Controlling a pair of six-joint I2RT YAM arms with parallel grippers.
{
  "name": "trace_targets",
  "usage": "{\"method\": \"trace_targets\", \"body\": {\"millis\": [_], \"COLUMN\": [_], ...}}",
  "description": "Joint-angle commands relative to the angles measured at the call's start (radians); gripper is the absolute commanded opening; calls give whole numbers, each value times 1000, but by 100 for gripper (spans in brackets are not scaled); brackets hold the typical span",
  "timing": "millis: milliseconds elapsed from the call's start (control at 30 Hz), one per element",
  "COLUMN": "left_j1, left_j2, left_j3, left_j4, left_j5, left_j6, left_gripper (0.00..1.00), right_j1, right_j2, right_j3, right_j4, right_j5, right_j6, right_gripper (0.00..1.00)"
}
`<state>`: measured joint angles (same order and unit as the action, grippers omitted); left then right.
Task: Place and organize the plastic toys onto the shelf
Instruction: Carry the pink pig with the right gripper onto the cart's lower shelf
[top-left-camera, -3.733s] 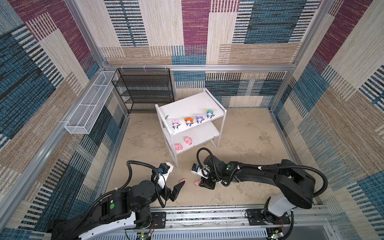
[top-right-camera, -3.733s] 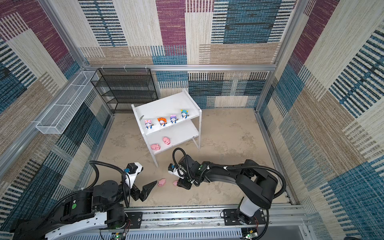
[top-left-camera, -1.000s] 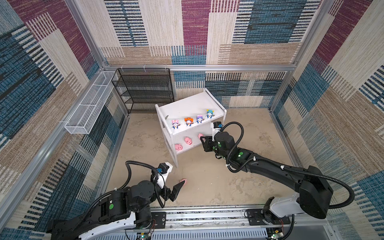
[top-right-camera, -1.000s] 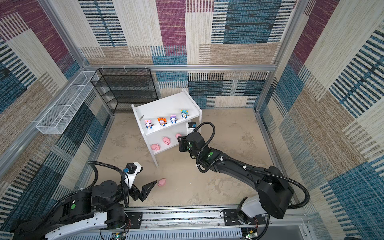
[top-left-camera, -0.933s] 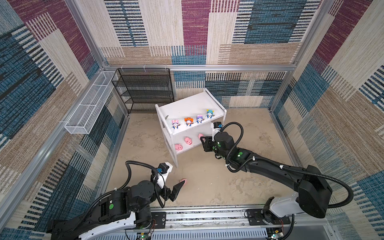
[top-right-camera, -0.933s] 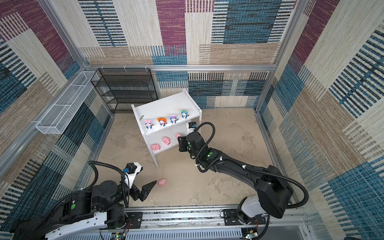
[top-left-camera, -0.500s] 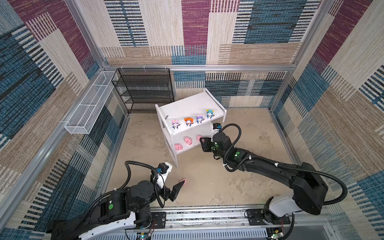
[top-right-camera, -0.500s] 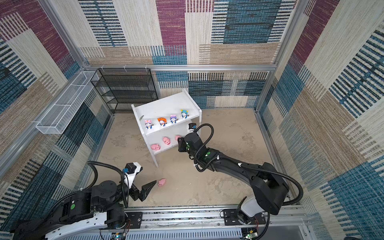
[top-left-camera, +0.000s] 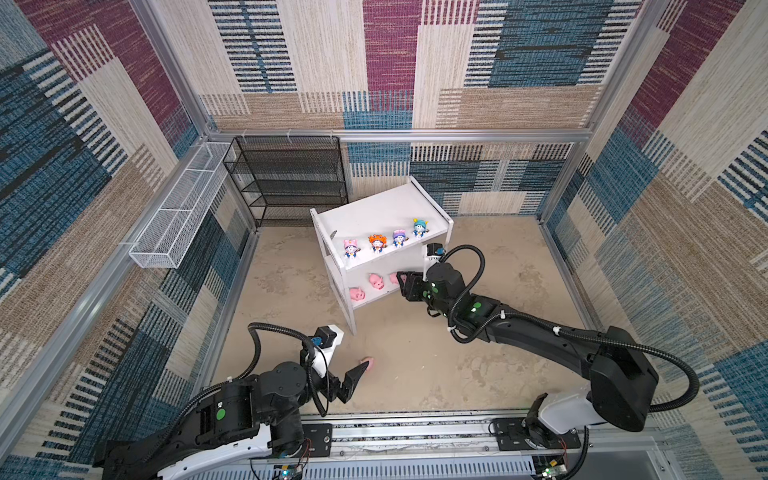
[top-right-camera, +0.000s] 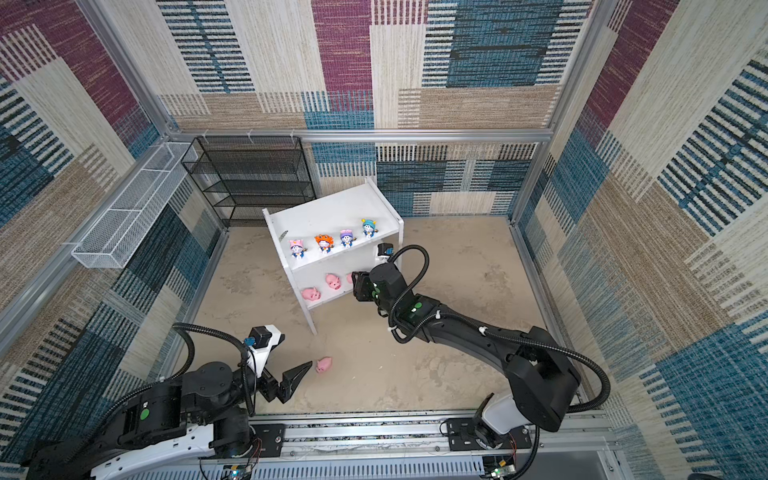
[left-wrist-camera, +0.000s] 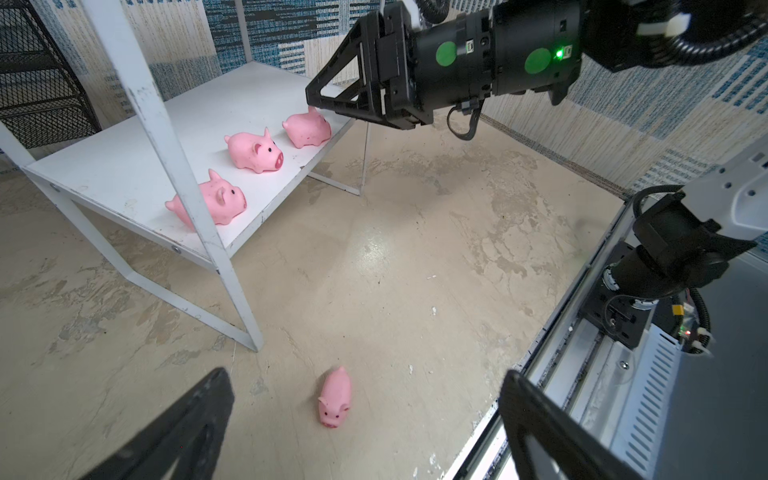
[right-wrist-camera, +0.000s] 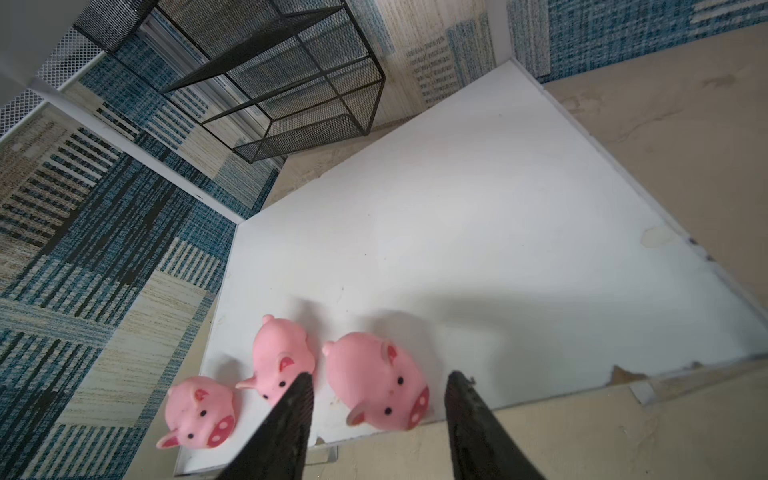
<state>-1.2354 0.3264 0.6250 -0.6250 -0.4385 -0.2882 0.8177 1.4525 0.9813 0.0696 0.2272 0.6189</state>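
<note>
**Clerk:** Entry one, the shelving?

**Keeper:** One white two-tier shelf (top-left-camera: 374, 210) of flat boards on thin legs. It stands on the stained beige desk (top-left-camera: 498, 257), near a black wire-mesh rack (top-left-camera: 286, 178). A long white wire-mesh basket (top-left-camera: 178, 216) runs along the left wall.

**Clerk:** Top board?

**Keeper:** Four white-and-blue cartoon toys stand upright in one row near the front edge: pink-hooded figurine (top-left-camera: 350, 248), orange-hooded figurine (top-left-camera: 377, 243), purple-hooded figurine (top-left-camera: 400, 238), teal-hooded figurine (top-left-camera: 419, 227).

**Clerk:** Lower board?

**Keeper:** Three plain pink plastic pigs sit in a row by the front edge: first pig (right-wrist-camera: 199, 411), second pig (right-wrist-camera: 282, 361), third pig (right-wrist-camera: 376, 380). All rest on the board.

**Clerk:** Right pincer?

**Keeper:** The black right pincer (right-wrist-camera: 380, 375) is at the lower board's front edge, spread. Its fingers (right-wrist-camera: 291, 415) flank the third pig, and its wrist view shows a gap on either side. The third pig faces it.

**Clerk:** The remaining pig?

**Keeper:** The fourth pig (top-right-camera: 323, 365) is off the shelf. It is on the desk, near the shelf's nearest corner leg.

**Clerk:** Left pincer?

**Keeper:** The black left pincer (left-wrist-camera: 365, 372) is spread wide, well above the desk and holding nothing. The fourth pig lies just ahead of its fingertips (top-right-camera: 305, 366), touching neither.
</note>
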Motion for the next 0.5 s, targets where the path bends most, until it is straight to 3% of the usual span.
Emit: {"method": "trace_targets", "body": {"millis": [0,467], "left_j1": [1,1], "left_j2": [3,4], "left_j3": [0,7], "left_j4": [30,25], "left_j5": [-3,-5], "left_j6": [7,8], "left_gripper": [100,100], "right_j1": [0,0], "right_j2": [-35,-54], "right_j3": [-21,-87], "right_j4": [-5,-55], "right_j5": [45,102], "right_j6": [-10,5], "right_gripper": [58,52]}}
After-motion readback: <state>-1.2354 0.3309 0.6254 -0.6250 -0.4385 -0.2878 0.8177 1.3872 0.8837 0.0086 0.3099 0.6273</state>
